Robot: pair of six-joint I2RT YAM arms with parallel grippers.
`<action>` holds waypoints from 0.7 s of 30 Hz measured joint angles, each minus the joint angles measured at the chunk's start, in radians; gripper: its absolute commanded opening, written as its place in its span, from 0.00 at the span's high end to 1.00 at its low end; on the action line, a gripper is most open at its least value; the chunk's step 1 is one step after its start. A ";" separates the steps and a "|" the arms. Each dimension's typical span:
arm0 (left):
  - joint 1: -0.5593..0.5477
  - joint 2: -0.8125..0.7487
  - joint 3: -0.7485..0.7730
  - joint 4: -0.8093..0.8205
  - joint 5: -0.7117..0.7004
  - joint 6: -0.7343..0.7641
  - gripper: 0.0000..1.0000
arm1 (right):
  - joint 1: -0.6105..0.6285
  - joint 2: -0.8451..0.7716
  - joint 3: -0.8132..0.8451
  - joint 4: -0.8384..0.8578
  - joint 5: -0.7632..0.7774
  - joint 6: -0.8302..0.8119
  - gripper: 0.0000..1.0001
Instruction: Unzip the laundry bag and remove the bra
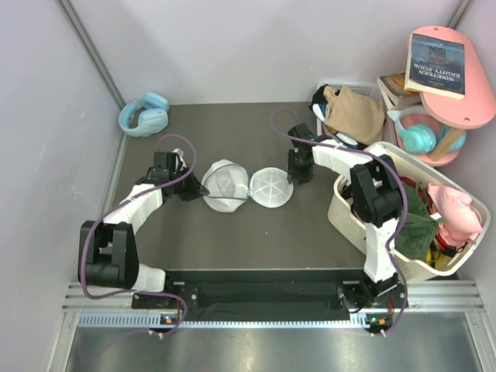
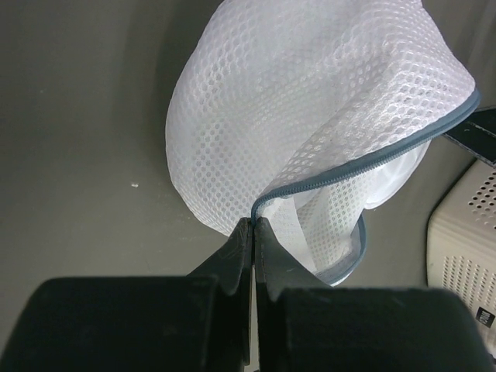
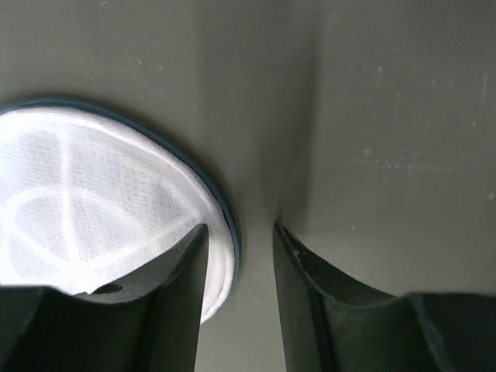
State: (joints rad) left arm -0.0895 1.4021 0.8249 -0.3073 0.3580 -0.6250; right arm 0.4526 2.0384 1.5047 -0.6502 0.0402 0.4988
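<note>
Top external view: laundry bag lies unzipped mid-counter, its two white mesh discs splayed side by side.
Left gripper is clenched on the grey zip edge of the domed left half. Right gripper stands released, just right of the flat half's rim. Unzipping looks done. The bra cannot be plainly made out, is possibly under the dome, and appears yet to be removed.

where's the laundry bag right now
Top view: the laundry bag lies open mid-table, one half pinched by the left gripper, the other just beside the open right gripper.
</note>
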 measured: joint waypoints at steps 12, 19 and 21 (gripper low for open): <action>0.003 0.044 0.032 0.010 -0.003 0.000 1.00 | 0.000 0.035 0.020 0.026 -0.070 -0.065 1.00; 0.006 0.107 0.088 0.007 -0.008 0.015 1.00 | -0.004 0.054 0.083 -0.055 -0.037 -0.118 1.00; 0.008 0.120 0.108 0.007 -0.008 0.022 1.00 | -0.010 0.054 0.117 -0.104 0.000 -0.135 1.00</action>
State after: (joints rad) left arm -0.0818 1.5219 0.9333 -0.3000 0.3504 -0.6033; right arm 0.4423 2.0926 1.6215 -0.7544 0.0402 0.3637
